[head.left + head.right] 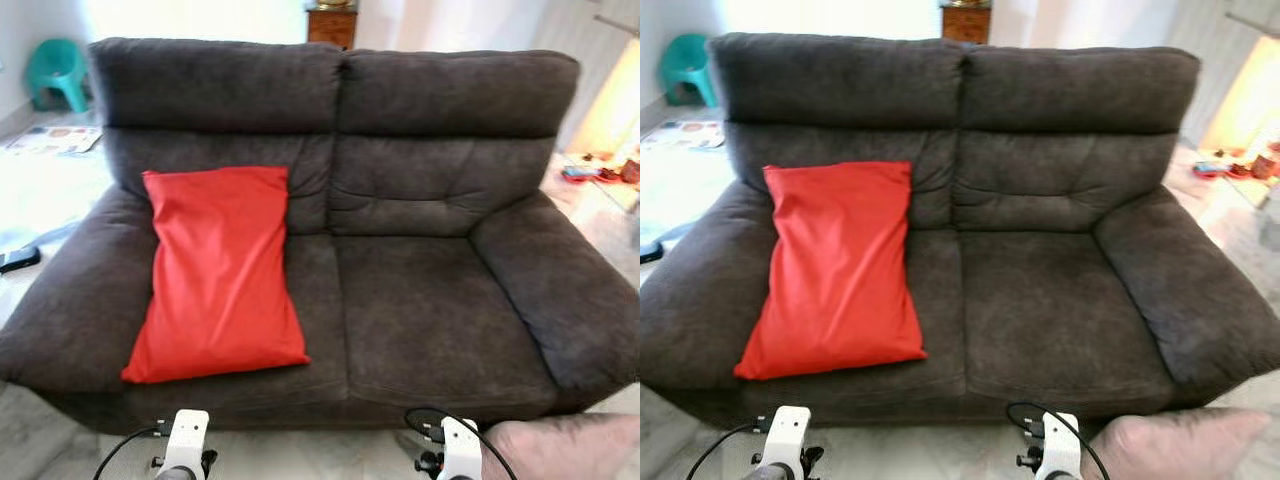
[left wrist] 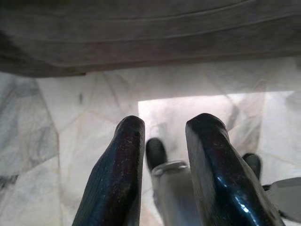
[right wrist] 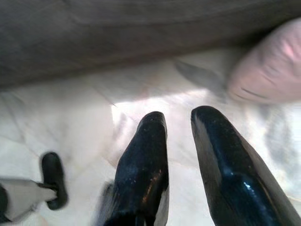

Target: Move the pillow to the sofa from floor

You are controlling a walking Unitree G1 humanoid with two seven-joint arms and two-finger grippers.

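Observation:
A pale pink pillow [image 1: 565, 445] lies on the marble floor by the sofa's front right corner, cut off by the picture's edge. It also lies beyond my right gripper [image 3: 181, 117], which hangs open above the floor with nothing between its fingers. My left gripper [image 2: 164, 125] hangs open over the floor tiles in front of the sofa base. The dark grey two-seat sofa [image 1: 430, 300] stands straight ahead. A red pillow [image 1: 218, 272] leans against the backrest on its left seat. Both white wrists [image 1: 185, 445] show low in the eye views.
A teal stool [image 1: 55, 72] and a play mat [image 1: 55, 138] are behind the sofa on the left. A wooden cabinet [image 1: 332, 22] stands behind its middle. Small clutter [image 1: 600, 172] lies on the floor at the right, and a dark object [image 1: 18, 260] at the left.

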